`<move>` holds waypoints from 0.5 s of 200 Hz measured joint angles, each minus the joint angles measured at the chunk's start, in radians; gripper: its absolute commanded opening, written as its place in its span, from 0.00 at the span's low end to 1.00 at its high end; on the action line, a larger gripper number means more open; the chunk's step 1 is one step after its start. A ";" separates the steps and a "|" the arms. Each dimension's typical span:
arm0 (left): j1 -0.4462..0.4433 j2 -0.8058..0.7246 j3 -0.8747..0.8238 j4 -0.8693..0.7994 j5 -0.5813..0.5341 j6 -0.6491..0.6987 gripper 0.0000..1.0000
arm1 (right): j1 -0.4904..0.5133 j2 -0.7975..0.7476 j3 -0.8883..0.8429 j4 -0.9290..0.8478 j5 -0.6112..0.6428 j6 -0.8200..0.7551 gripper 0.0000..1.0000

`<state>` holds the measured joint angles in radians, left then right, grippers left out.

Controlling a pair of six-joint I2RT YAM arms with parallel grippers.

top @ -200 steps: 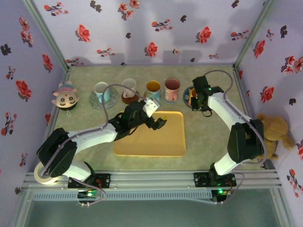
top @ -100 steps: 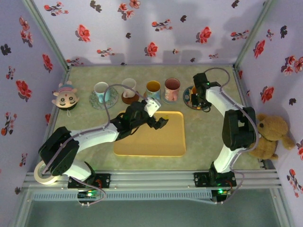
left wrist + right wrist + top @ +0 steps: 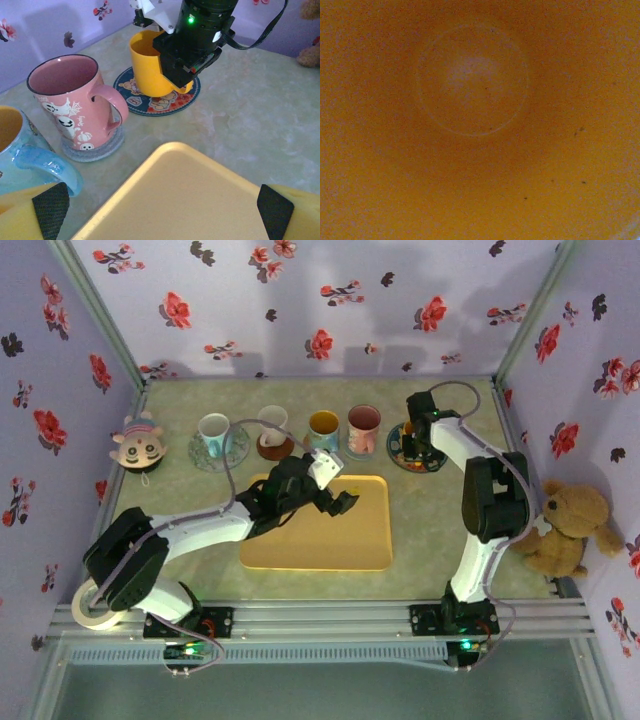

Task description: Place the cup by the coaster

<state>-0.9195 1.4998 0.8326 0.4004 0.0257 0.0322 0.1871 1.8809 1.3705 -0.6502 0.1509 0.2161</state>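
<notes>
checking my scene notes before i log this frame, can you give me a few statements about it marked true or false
1. The yellow cup is upright over the blue coaster, with the right fingers closed on it. True.
2. The pink mug lies on its side on the tray. False: it stands upright on a grey coaster, beside the yellow tray.
3. The left fingers are open above the yellow tray and hold nothing. True.
4. A teddy bear sits on the tray. False: the teddy bear sits past the table's right edge.
</notes>
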 measured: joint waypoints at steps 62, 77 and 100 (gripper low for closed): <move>-0.005 0.001 0.012 -0.018 0.000 0.000 1.00 | -0.023 0.027 0.000 0.034 0.007 0.000 0.00; -0.006 0.001 0.012 -0.021 0.000 0.000 1.00 | -0.024 0.027 0.000 0.042 0.007 0.000 0.00; -0.006 0.008 0.025 -0.029 0.000 0.000 1.00 | -0.024 0.029 0.000 0.048 0.007 0.000 0.08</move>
<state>-0.9253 1.5074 0.8577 0.3714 0.0261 0.0322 0.1635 1.9099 1.3705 -0.6022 0.1577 0.2165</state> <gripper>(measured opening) 0.997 0.191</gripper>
